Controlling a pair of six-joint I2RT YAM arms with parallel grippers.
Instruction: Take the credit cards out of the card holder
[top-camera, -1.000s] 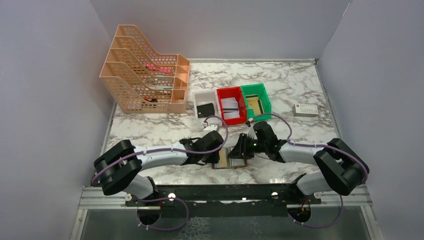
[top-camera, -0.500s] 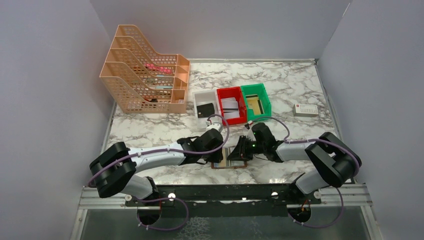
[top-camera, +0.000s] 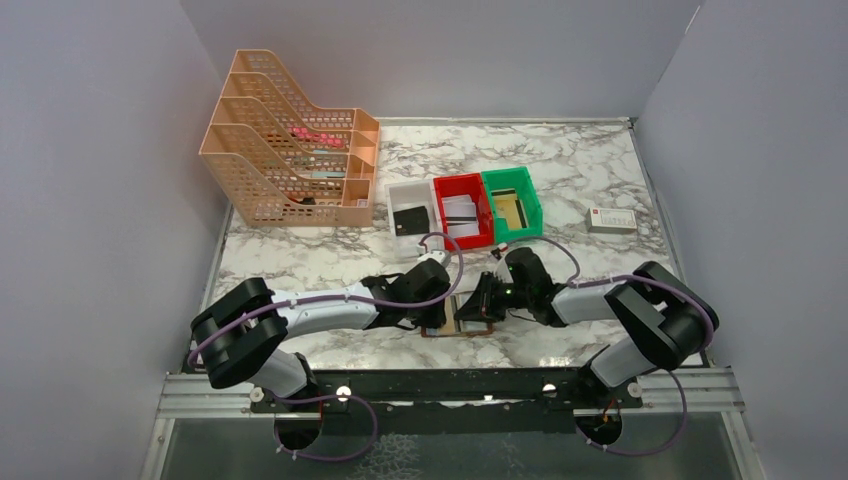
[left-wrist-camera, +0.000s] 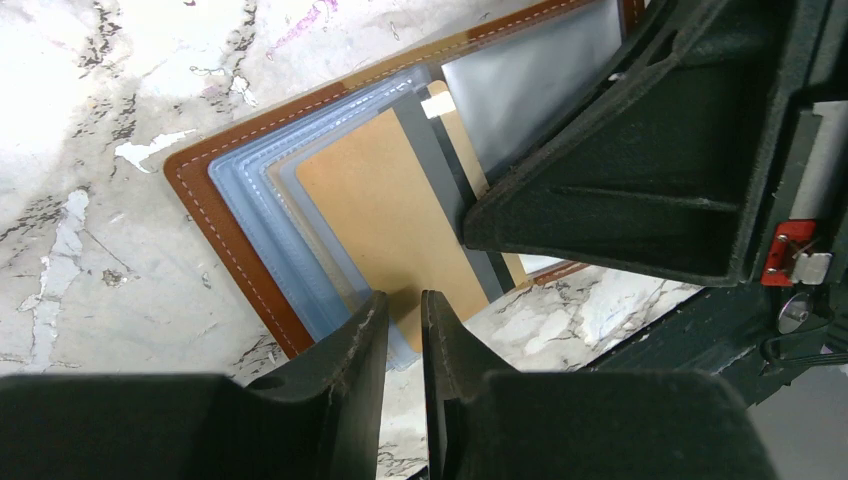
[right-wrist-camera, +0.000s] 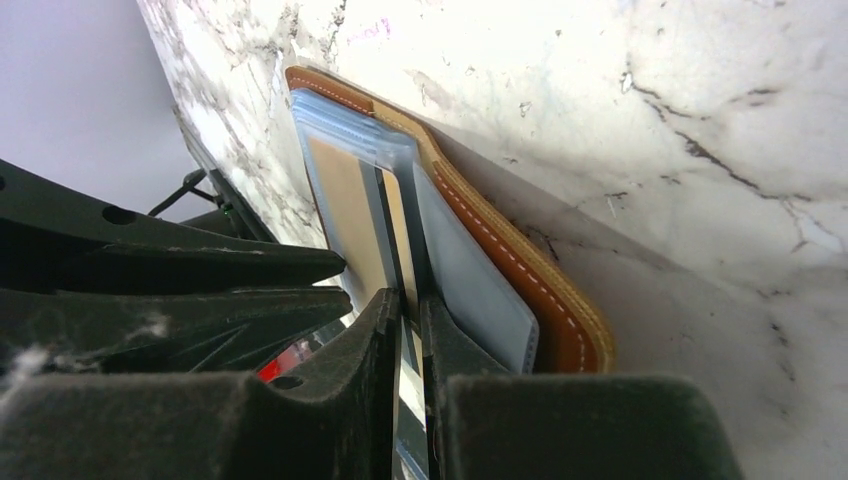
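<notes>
The brown card holder (top-camera: 466, 327) lies open on the marble near the front edge, between my two grippers. Its pale blue sleeves (left-wrist-camera: 250, 190) fan out, and a gold-tan credit card (left-wrist-camera: 385, 210) sits in one. My left gripper (left-wrist-camera: 405, 300) straddles the near edge of that sleeve, its jaws a narrow gap apart with marble showing between them. My right gripper (right-wrist-camera: 410, 305) comes in from the opposite side of the card holder (right-wrist-camera: 520, 270). Its jaws stand narrowly apart around a thin dark card edge (right-wrist-camera: 386, 230), next to the tan card (right-wrist-camera: 345, 215).
Behind the holder stand a white bin (top-camera: 404, 192) with a black card, a red bin (top-camera: 439, 205) with white cards and a green bin (top-camera: 534, 203) with a gold card. An orange mesh rack (top-camera: 290, 140) is at the back left, a small white box (top-camera: 611, 221) at the right.
Both pairs of jaws have narrowed around the holder's contents. The right arm's elbow has shifted slightly left; the holder has not moved.
</notes>
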